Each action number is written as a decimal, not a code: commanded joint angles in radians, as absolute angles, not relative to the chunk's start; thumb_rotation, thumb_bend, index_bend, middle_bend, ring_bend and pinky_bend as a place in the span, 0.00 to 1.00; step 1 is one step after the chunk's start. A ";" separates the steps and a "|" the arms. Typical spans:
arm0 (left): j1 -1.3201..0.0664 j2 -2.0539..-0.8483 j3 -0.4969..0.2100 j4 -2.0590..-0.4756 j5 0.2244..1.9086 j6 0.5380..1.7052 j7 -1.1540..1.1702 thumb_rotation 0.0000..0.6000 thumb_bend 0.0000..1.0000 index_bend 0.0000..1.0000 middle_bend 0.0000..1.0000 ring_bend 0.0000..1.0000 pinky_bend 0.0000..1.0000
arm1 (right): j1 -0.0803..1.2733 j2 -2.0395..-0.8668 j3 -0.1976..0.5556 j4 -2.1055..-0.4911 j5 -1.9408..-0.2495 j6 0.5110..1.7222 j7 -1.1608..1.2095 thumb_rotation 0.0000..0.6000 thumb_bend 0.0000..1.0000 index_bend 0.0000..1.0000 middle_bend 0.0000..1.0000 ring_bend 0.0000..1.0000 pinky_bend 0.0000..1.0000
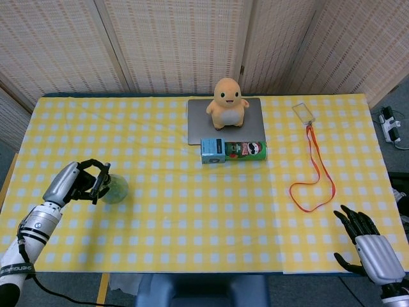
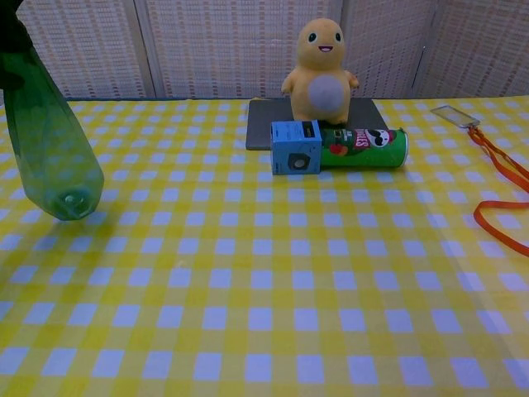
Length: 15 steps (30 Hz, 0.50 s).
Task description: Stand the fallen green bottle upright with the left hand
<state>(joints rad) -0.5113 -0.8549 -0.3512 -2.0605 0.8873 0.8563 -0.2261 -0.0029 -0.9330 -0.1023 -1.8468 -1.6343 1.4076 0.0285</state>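
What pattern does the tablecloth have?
The tablecloth is yellow-and-white gingham check; it shows best in the chest view.

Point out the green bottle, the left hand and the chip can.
green bottle [image 2: 51, 161]: chest view, mid body.
left hand [image 1: 80, 183]: head view, back of the hand.
chip can [image 2: 359, 148]: chest view, green side.

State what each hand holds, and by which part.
Left hand grips the green bottle at its upper end; the right hand holds nothing.
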 commanded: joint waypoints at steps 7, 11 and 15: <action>-0.566 -0.781 -0.368 -1.998 0.803 0.637 -0.379 1.00 0.45 0.71 1.00 1.00 1.00 | 0.000 -0.936 -0.100 -1.844 -1.627 1.404 0.027 1.00 0.32 0.00 0.00 0.00 0.00; -0.565 -0.792 -0.367 -1.981 0.817 0.639 -0.401 1.00 0.45 0.71 1.00 1.00 1.00 | -0.001 -0.937 -0.100 -1.846 -1.627 1.406 0.024 1.00 0.32 0.00 0.00 0.00 0.00; -0.561 -0.801 -0.366 -1.966 0.831 0.638 -0.425 1.00 0.45 0.69 1.00 1.00 1.00 | -0.001 -0.938 -0.101 -1.847 -1.626 1.406 0.021 1.00 0.32 0.00 0.00 0.00 0.00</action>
<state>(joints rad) -0.5629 -0.7975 -0.3659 -1.9704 0.8259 0.6394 -0.4183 -0.0008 -0.9379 -0.1006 -1.8466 -1.6260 1.4059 0.0214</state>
